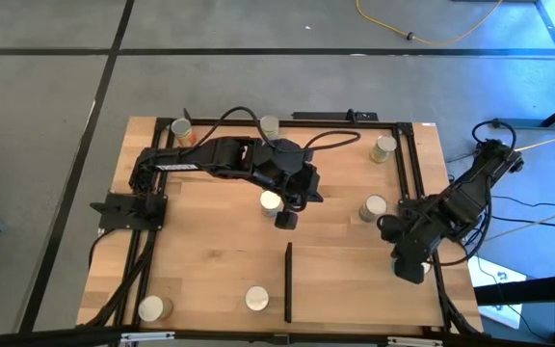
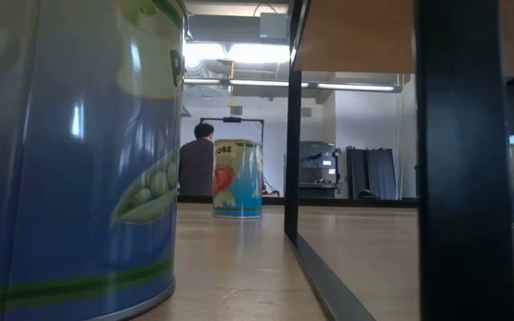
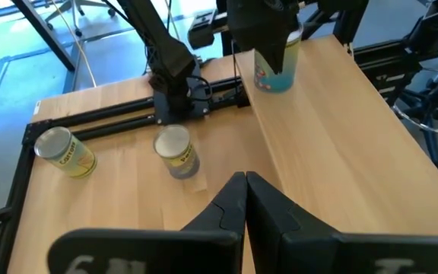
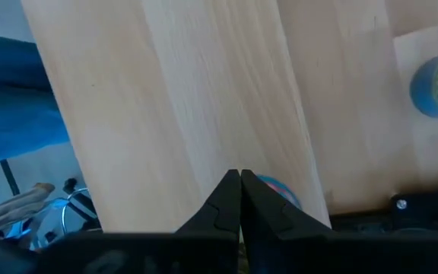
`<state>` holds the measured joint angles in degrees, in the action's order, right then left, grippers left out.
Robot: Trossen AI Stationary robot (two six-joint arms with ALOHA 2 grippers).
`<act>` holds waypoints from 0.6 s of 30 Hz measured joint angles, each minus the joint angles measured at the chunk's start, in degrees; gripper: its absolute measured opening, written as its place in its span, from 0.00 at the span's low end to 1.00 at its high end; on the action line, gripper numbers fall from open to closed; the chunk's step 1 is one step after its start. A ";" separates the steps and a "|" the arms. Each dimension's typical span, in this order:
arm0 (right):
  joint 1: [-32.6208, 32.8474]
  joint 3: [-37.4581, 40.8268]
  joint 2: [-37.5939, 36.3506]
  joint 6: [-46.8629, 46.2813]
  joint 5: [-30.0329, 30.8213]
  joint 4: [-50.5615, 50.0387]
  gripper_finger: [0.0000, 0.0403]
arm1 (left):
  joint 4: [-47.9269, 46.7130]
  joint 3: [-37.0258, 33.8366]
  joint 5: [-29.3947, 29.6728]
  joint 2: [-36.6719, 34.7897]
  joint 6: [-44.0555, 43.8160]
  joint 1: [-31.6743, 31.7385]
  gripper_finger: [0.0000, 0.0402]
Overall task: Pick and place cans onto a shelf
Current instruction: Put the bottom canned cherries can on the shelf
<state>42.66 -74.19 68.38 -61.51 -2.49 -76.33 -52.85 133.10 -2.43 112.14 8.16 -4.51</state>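
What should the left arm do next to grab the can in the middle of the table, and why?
Probably open the jaws first: the left gripper looks shut and empty, hovering beside the middle can, so it cannot close around it as it stands. The right gripper waits at the table's right edge.

You had even overhead light on the wooden tabletop [image 1: 200, 260], with only short, soft shadows beside the cans [image 1: 256, 299]. A blue cast fell on the floor past its right edge. In the low view the nearest can [image 2: 74, 152] was large and blurred, with pale vertical glare on its side, while bright ceiling strips [image 2: 239, 53] burned white behind. The right wrist view was soft throughout.
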 joint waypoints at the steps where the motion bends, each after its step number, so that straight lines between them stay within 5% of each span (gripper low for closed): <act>1: 0.15 0.00 0.00 -0.02 -0.15 0.01 0.01 | -0.52 0.00 0.01 0.00 0.00 0.07 0.00; 7: 1.20 0.00 0.00 0.01 0.44 -0.12 0.01 | -2.28 0.00 0.05 0.00 0.00 0.48 0.00; 12: 1.20 -2.53 0.06 3.44 7.29 -1.51 0.01 | -2.28 0.02 0.00 0.00 -0.02 0.73 0.00; 18: 1.17 -8.64 -0.07 -3.41 13.61 -14.49 0.01 | -2.30 0.02 0.03 0.00 -0.02 0.81 0.00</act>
<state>43.83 -82.83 68.31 -64.92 11.12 -90.82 -55.15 133.12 -2.39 112.14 8.14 -3.70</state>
